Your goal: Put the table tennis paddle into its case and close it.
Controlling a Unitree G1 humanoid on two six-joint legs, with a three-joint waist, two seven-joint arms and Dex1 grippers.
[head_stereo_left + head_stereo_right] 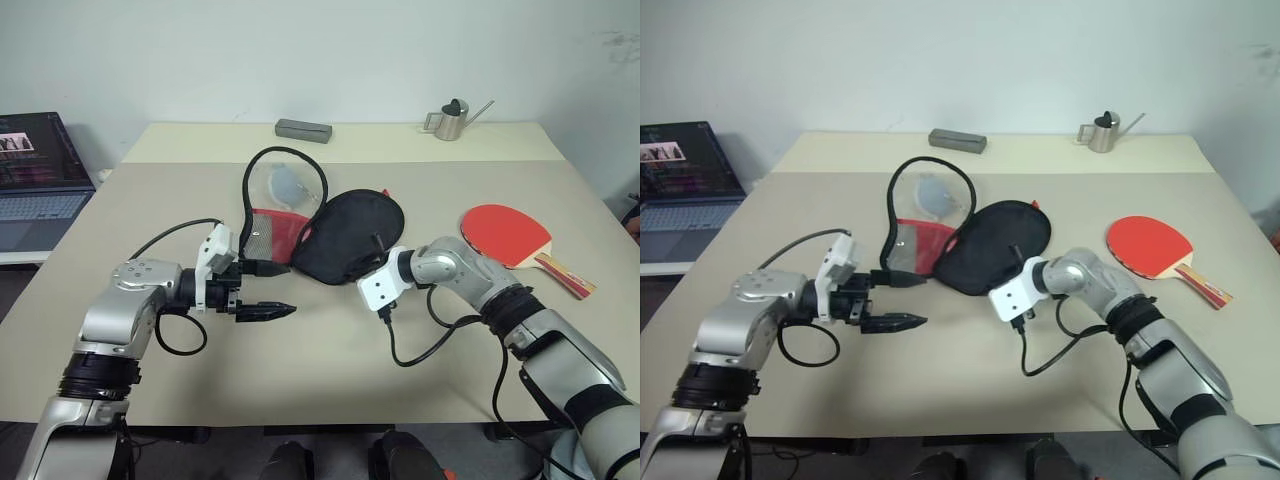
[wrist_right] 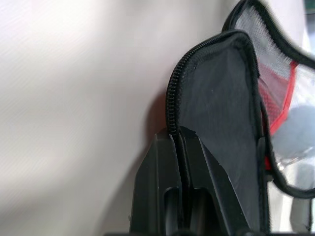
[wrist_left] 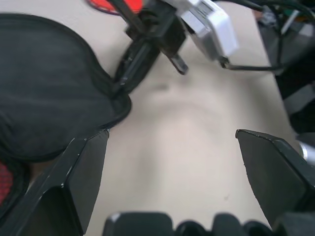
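On the left we see a laptop (image 1: pixel 40 175) with its screen lit, on a low stand beside the surface (image 1: pixel 330 370). Our left arm reaches in from the left, bent at the elbow, and its end effector (image 1: pixel 262 311) points sideways toward the right, a little above the surface. Its two black fingers (image 3: pixel 81 172) are spread wide apart and hold nothing.

In the middle lies the case (image 1: pixel 330 235). It is open. One half is red with a clear window and black mesh, and it stands up in a loop at the back. The other half is black and lies flat, just beside the left end effector.

Our right arm comes in from the right and bends toward the middle. Its end effector (image 2: pixel 179 147) points down and to the left. Its fingers are pressed together, pinching the zipper edge of the black half of the case.

To the right, the table tennis paddle (image 1: pixel 515 240) lies flat on the surface, red side up, well apart from the case.

At the back we see a grey box (image 1: pixel 303 130) and a small metal watering can (image 1: pixel 455 120). A pale wall stands behind.
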